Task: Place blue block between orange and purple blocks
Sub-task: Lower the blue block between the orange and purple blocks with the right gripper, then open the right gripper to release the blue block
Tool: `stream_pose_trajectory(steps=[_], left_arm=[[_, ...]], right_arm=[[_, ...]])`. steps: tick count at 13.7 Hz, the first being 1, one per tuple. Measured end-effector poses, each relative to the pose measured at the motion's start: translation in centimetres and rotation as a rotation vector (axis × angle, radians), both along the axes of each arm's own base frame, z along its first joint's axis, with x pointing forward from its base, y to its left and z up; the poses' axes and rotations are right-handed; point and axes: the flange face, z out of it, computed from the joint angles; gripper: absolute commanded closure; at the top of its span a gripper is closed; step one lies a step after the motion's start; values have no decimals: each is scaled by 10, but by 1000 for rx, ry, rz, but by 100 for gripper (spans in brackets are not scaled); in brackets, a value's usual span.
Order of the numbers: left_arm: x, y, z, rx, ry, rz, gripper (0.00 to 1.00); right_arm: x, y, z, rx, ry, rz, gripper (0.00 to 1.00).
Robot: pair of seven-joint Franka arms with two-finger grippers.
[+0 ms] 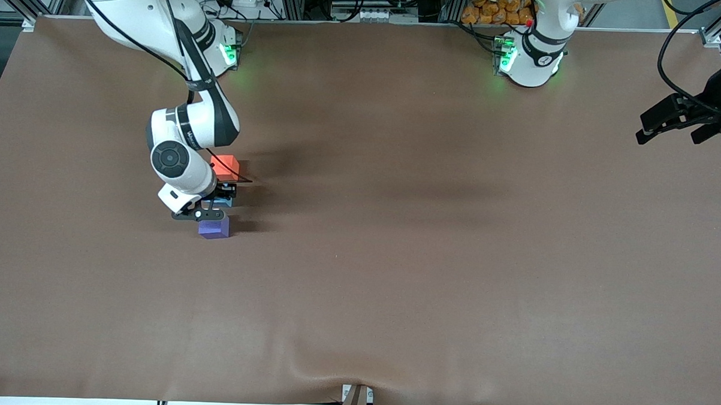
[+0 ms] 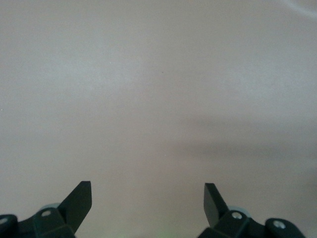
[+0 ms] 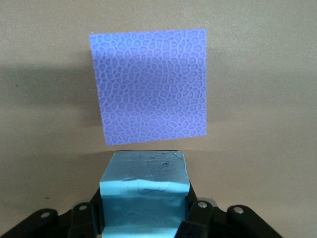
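Note:
My right gripper (image 1: 219, 201) is shut on the blue block (image 1: 225, 202), low in the gap between the orange block (image 1: 225, 165) and the purple block (image 1: 214, 227). The orange block is farther from the front camera and the purple one nearer. The arm's hand hides most of the blue block in the front view. In the right wrist view the blue block (image 3: 144, 191) sits between the jaws of the right gripper (image 3: 144, 210), with the purple block (image 3: 148, 87) just ahead of it. My left gripper (image 1: 675, 122) waits open over the left arm's end of the table, showing nothing but cloth between its fingers (image 2: 79, 201).
A brown cloth (image 1: 424, 258) covers the whole table and puckers at its front edge (image 1: 354, 376). Cables and orange items (image 1: 493, 9) lie past the edge where the arm bases stand.

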Motion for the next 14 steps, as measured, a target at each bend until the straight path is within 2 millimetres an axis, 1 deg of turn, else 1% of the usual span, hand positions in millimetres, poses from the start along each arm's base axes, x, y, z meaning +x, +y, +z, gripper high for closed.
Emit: stream_pose_trajectory(steps=[2,3,4,5,9,10,11,12,13,14], left_arm=[[0,1,0,0,0,2,0],[0,1,0,0,0,2,0],[0,1,0,0,0,2,0],[0,1,0,0,0,2,0],[0,2,0,0,0,3,0],[0,2,0,0,0,4,0],[1,2,-1,0,1,4,0],[1,2,-1,0,2,4,0],[2,2,-2,0,4,4,0],[2,2,-4,0,6,4,0]], right_arm=[[0,0,0,8,1,-14,59],[0,0,0,10,1,-16,52],[0,0,0,11,1,-18,17],[0,0,0,12,1,-19,0],[1,1,0,14,0,-21,0],[2,1,3,16,-2,-19,0],[4,1,10,18,1,-16,0],[9,0,23,21,7,-17,0],[16,-2,44,24,17,-26,0],[26,-7,70,28,27,-42,0]])
